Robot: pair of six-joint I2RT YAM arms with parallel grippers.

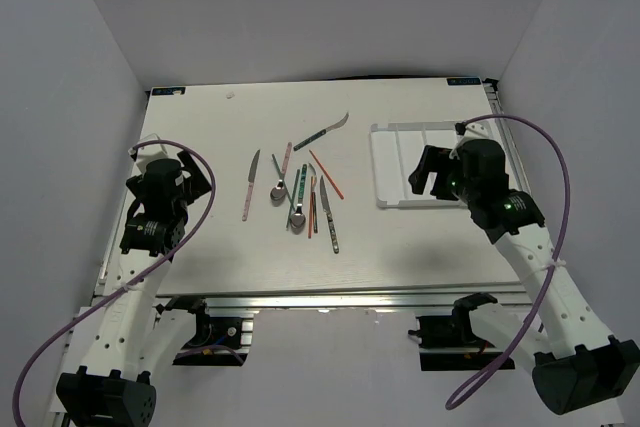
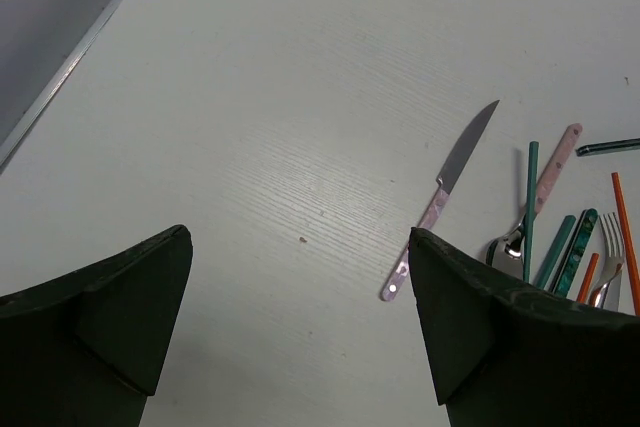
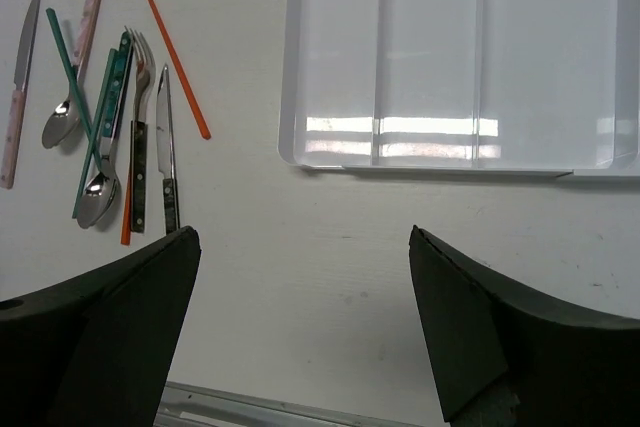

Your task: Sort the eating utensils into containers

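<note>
We hold both end effectors wide open and empty. The left end effector (image 2: 298, 242) hovers over the counter (image 2: 250, 97) near the pink-handled knife (image 2: 441, 187). The right end effector (image 3: 302, 239) hangs beside the tray (image 3: 430, 37), whose visible compartments hold nothing. The utensils (image 1: 297, 215) lie mid-counter, several crossing. Thin and flat, one may slip from our grasp, or drag its neighbours as it lifts.

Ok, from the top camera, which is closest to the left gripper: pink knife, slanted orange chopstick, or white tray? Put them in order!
1. Pink knife, just right of the left gripper.
2. Slanted orange chopstick, on the pile's right side.
3. White tray, far right.
</note>
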